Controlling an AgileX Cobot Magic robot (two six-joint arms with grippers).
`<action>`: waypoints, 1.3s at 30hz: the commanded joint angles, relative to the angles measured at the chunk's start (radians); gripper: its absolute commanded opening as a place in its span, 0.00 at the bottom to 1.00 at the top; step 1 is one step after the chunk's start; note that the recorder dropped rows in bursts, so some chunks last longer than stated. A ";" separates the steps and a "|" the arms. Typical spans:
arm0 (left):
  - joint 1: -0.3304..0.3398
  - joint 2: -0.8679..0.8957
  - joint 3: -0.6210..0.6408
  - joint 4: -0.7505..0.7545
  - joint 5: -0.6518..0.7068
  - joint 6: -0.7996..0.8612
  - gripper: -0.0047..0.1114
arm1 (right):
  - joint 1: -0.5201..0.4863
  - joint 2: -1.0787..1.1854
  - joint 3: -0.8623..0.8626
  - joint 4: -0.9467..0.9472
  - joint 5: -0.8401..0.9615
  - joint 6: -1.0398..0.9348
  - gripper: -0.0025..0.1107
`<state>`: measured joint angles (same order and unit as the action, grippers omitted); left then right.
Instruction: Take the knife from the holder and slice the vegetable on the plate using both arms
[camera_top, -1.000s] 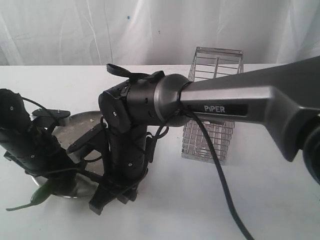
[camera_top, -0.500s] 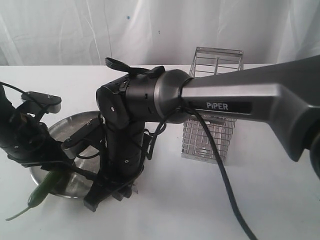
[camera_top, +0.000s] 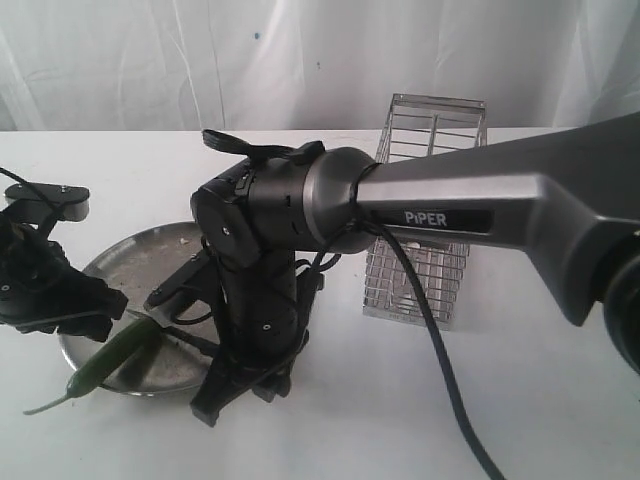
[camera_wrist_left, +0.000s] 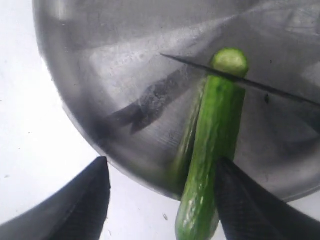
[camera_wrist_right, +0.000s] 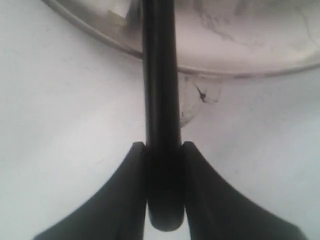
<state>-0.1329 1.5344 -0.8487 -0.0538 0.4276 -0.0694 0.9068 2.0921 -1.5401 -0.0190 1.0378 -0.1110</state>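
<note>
On the plate (camera_wrist_left: 125, 75), the vegetable (camera_wrist_left: 215, 150) lies with one end poking over the rim. The right tool (camera_wrist_right: 163, 150) pinches the knife (camera_wrist_left: 240, 80), its blade across the tip. The left tool (camera_wrist_left: 160, 175) is spread wide, so the loose vegetable may roll off when the knife pushes.

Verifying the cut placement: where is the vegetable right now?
The vegetable lies at the exterior view's lower left, across the plate's near rim with its stem end over the table; the knife crosses its inner end.
</note>
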 joint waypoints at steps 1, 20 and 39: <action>0.003 -0.010 0.032 -0.031 -0.007 -0.009 0.59 | 0.000 -0.001 0.005 -0.042 0.042 0.025 0.02; 0.003 -0.008 0.050 -0.201 -0.190 0.044 0.59 | 0.000 -0.001 0.005 -0.063 0.053 0.027 0.02; 0.003 0.141 -0.003 -0.209 -0.277 0.044 0.59 | 0.000 -0.001 0.005 -0.059 0.061 0.027 0.02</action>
<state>-0.1306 1.6720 -0.8498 -0.2495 0.1594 -0.0294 0.9068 2.0921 -1.5401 -0.0683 1.0840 -0.0894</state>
